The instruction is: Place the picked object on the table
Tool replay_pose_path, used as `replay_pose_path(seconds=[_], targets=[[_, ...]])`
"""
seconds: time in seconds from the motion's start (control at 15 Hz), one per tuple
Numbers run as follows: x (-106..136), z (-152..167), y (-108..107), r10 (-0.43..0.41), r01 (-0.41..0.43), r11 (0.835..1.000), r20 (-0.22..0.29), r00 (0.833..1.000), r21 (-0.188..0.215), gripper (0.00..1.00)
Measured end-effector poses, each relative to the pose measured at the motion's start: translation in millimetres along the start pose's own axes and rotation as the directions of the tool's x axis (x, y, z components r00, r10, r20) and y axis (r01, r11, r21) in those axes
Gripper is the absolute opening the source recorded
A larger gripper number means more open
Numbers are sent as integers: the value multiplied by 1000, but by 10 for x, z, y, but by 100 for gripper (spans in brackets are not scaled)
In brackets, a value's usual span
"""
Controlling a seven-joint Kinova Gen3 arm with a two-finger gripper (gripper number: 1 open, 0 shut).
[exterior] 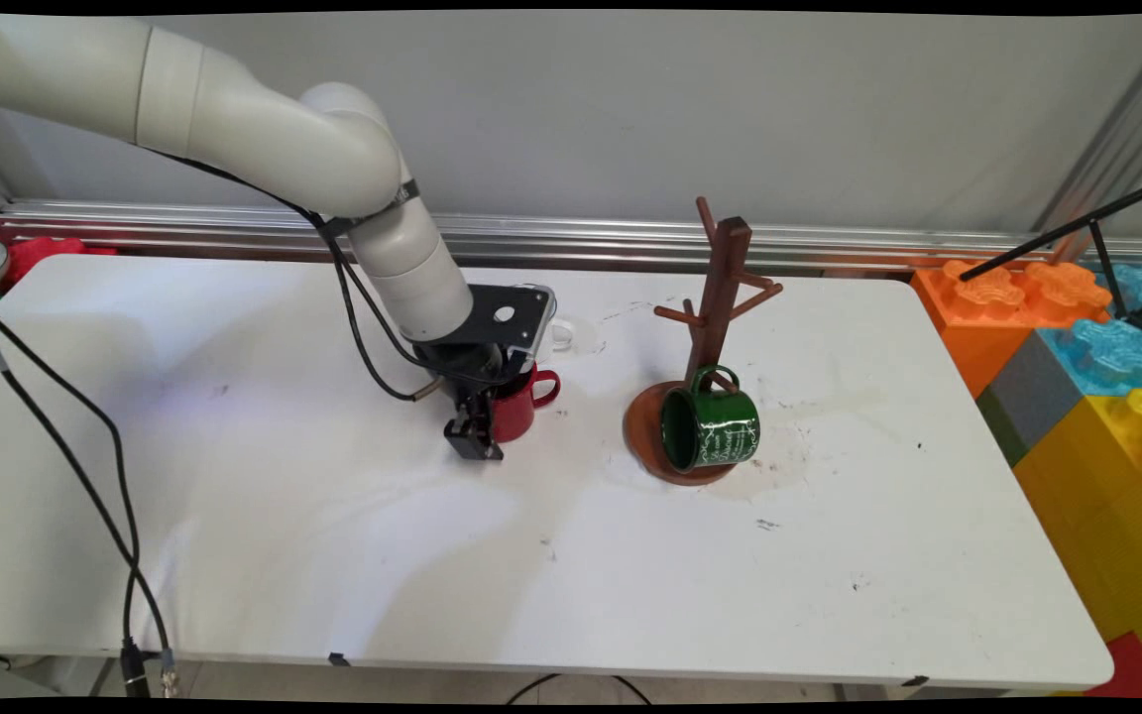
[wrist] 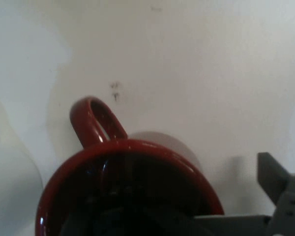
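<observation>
— White counter under a grey wall; where's the red mug?
— Mid-counter, upright; jaws straddle its rim, one finger inside, one outside; green mug hangs on the wooden tree nearby.

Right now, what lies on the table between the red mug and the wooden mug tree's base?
Nothing: in the main view, only bare white table separates the red mug from the mug tree's base.
</observation>
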Motion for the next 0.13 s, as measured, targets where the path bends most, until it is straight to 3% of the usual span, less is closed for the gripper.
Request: replay_pose_path(seconds=[0.13], targets=[[35, -102, 7, 1, -1, 1000, -20, 1000, 5, 100]])
